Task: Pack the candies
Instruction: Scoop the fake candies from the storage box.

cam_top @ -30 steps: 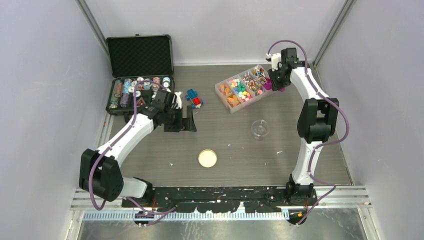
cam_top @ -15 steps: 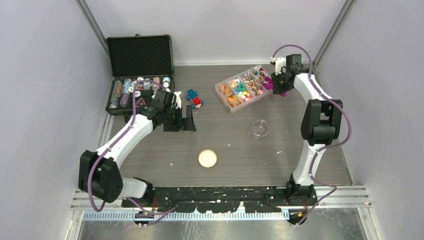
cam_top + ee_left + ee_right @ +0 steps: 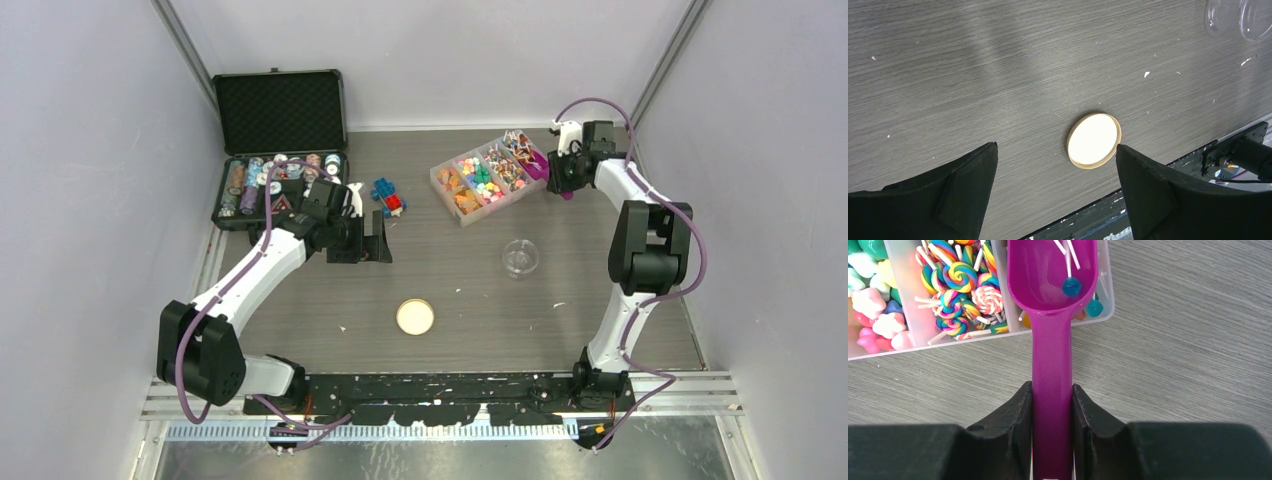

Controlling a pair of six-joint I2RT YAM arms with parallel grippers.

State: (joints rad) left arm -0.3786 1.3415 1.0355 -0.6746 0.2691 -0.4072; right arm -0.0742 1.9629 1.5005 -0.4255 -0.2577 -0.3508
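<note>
- The candies (image 3: 960, 276), tiny multicoloured sweets, sit sorted in a clear plastic divided box (image 3: 913, 295) at the far right part of the grey wood-grain table (image 3: 470, 300). One compartment has rainbow swirl lollipops on white sticks, and the next one has pink, white and green moulded shapes.
- A magenta plastic scoop (image 3: 1053, 265) has its bowl over the box's end compartment. There's a little blue ball lollipop (image 3: 1071, 286) and a couple of white sticks in it. Can't tell whether the bowl is resting on the sweets or just above them.
- The right gripper (image 3: 1051, 400) is clamped on the scoop's handle, with a black finger pressed against each side.
- A small clear plastic cup (image 3: 520, 258) stands on the table nearer the arms, well apart from the box.
- A round white lid with a gold rim lies flat near the middle of the table.
- The left gripper (image 3: 1055, 149) hangs over the left part of the table with its jaws spread wide and nothing between them.
- A blue-and-red toy brick figure (image 3: 389, 197) lies just behind it.
- An open black case (image 3: 280, 110) full of coloured poker chips sits at the far left.
</note>
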